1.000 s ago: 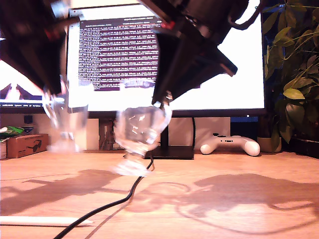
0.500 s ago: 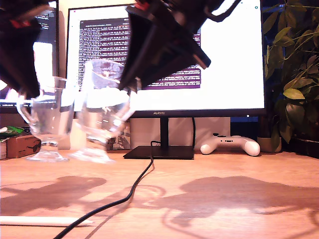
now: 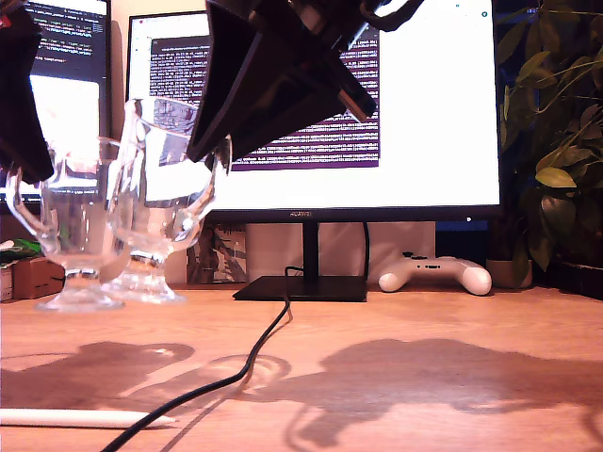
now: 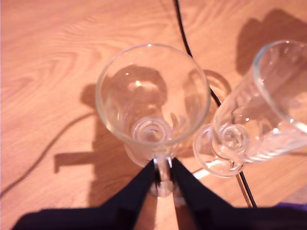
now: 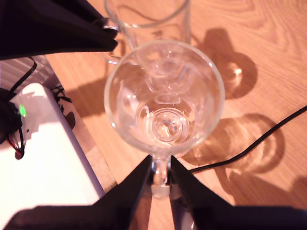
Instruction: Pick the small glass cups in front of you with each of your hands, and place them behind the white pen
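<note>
1. Fingers (image 4: 139, 187) of my first gripper (image 4: 163, 165) are closed on the handle of the first glass cup (image 4: 152, 96). My second gripper (image 5: 160, 163) pinches the handle of the second glass cup (image 5: 164, 100).
2. Both cups are held in the air above the table (image 3: 452, 311), just beside each other, beyond the white pen (image 3: 85, 417) at the exterior view's left.
3. Likely step: lower the cups onto the table behind the pen. Confirm each foot sits flat.
4. Open the fingers slowly and withdraw along the handle line; avoid knocking the neighbouring cup or the black cable (image 3: 264, 344).

cups (image 3: 141, 207): clear | pen (image 3: 85, 417): white | cable (image 3: 236, 372): black | desk (image 3: 424, 377): tan woodgrain
</note>
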{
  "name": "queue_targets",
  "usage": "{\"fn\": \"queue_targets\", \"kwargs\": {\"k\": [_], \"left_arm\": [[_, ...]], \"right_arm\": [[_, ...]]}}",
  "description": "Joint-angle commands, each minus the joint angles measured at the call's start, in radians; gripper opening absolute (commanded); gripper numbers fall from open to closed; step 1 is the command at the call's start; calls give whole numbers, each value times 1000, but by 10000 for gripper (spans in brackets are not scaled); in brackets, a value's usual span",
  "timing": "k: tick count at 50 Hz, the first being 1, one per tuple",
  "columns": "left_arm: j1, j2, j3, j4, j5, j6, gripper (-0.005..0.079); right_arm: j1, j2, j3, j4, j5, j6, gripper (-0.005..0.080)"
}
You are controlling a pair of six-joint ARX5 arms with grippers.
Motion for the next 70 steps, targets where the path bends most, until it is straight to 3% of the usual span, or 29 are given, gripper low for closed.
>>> {"fn": "queue_targets", "kwargs": {"k": [1, 46, 66, 70], "left_arm": [[0, -15, -18, 16, 4, 6, -21], [62, -20, -137, 82, 19, 77, -21], [112, -20, -137, 100, 90, 92, -21], [112, -19, -137, 100, 98, 94, -21]], "right_arm": [[5, 29, 16, 20, 0, -6, -13], [22, 147, 16, 121, 31, 31, -13], [22, 149, 16, 122, 82, 31, -11], [22, 149, 16, 121, 82, 31, 25]]}}
